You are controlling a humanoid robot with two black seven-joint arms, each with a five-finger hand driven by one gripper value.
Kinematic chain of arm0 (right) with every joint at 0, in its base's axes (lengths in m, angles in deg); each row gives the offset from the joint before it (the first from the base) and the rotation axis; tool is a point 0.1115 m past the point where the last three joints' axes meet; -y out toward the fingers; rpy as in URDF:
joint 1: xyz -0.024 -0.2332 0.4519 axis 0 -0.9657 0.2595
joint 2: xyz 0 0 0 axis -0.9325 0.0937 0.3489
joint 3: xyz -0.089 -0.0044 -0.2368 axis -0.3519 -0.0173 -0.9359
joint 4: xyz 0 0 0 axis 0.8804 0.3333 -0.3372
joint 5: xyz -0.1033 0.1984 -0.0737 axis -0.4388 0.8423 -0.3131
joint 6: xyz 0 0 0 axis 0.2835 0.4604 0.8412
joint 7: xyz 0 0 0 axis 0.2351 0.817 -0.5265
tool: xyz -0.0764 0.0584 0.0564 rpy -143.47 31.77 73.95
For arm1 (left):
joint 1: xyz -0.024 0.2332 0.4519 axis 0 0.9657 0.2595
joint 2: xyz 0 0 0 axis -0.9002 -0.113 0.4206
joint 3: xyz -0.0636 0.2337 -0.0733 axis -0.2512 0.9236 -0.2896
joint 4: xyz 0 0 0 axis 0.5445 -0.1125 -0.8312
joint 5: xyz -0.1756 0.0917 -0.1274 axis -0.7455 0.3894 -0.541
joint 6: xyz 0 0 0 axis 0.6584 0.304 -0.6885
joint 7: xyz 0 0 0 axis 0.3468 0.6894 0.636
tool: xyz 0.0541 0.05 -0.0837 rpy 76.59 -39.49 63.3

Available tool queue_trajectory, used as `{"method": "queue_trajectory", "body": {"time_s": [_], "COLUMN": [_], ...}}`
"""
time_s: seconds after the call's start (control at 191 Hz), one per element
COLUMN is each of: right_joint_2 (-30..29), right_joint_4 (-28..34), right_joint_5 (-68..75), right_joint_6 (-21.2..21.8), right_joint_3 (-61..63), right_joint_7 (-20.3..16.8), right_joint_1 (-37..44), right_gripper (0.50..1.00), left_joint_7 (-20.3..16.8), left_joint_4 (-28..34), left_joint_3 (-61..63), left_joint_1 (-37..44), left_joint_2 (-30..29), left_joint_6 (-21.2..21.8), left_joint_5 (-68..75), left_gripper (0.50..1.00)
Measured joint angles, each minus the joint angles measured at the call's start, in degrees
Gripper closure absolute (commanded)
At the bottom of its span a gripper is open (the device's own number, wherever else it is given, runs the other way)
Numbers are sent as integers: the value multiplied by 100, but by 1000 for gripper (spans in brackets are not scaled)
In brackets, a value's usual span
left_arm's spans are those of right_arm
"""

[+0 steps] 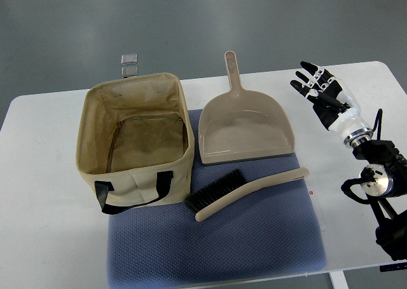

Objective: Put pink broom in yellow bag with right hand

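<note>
Top view: broom [245, 192] lies well left of robot hand [322, 93].

I am getting a bright, evenly lit picture from diffuse light overhead. The white table [38, 174] is reading almost washed out, though nothing is glaring. Soft shadows are falling just beside the bag [133, 140] and inside it. Focus is holding sharp throughout, and I am seeing slight bending toward the edges.
</note>
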Motion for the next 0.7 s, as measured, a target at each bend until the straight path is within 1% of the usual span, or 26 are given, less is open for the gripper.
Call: {"method": "queue_trajectory", "body": {"time_s": [0.571,0.702], "right_joint_2": [9,21], "right_joint_4": [0,0], "right_joint_5": [1,2], "right_joint_6": [12,119], "right_joint_3": [19,31], "right_joint_7": [0,0], "right_joint_1": [8,38], "right_gripper": [572,572], "left_joint_7": [-4,-4], "left_joint_4": [7,7], "left_joint_3": [-2,-2], "left_joint_1": [1,1], "left_joint_2": [0,0], "left_joint_6": [-2,-2], "left_joint_5": [-5,-2], "left_gripper": [500,500]}}
